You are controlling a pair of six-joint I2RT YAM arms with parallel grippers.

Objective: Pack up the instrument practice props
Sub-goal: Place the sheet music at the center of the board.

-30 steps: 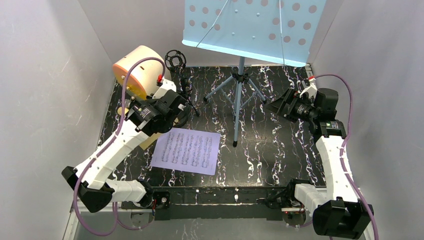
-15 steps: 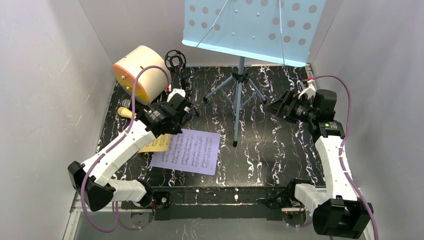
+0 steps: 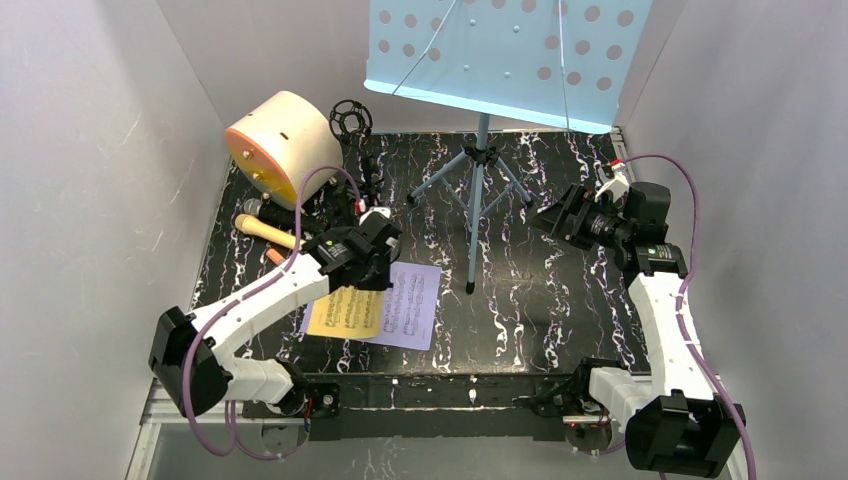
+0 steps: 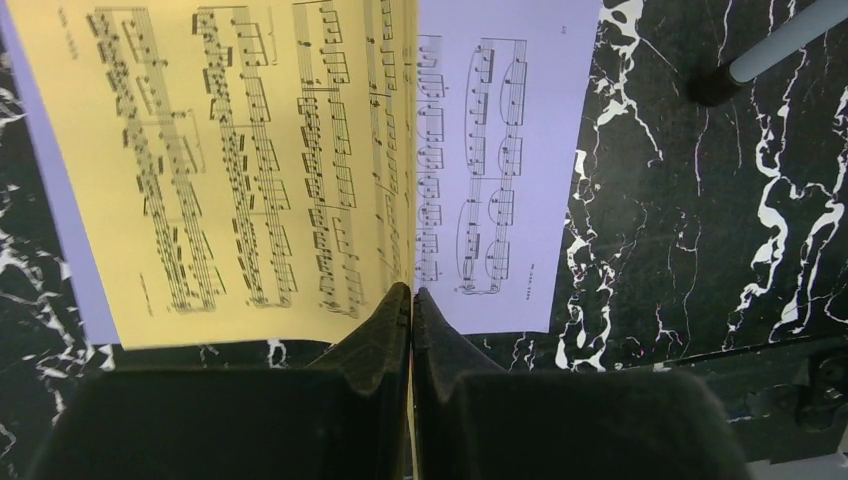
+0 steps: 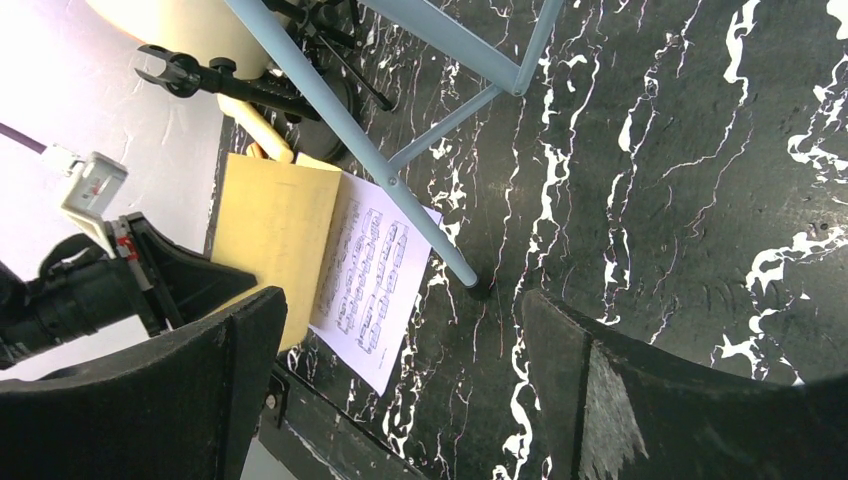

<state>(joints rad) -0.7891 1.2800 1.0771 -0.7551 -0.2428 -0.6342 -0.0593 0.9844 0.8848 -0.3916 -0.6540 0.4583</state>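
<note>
Status: early, est. No case or bag is in view, and no prop reads as packed. Left claw (image 4: 410, 300) is shut tight on the yellow sheet (image 4: 230, 150), pinching one edge. The sheet sits at approx. 7 o'clock of desk (image 3: 560, 300) centre, over the left part of the lavender sheet (image 4: 490, 150), which lies flat on the desk. Whether yellow rests on lavender or hangs just above it: cannot tell. Likely step in hand: stacking the 2 sheets. Right claw (image 5: 400, 300) has its jaws wide apart w/ nothing between them, at approx. 2 o'clock, aimed toward the rack (image 3: 510, 55) legs. Left to do, est.: rack stands unfolded at 12 o'clock; mics (image 3: 262, 230) lie at 10 o'clock near the cylinder (image 3: 283, 143); mic pole (image 3: 350, 120) is upright at 11 o'clock; both sheets are out on the desk. Orientation: yellow sheet is printed face up, staves parallel w/ lavender's; long axis of both reads approx. 9–3, slightly skewed. Rack mast is vertical, panel long axis 9–3, face toward 6 o'clock. Mics' long axes run approx. 10–4.
</note>
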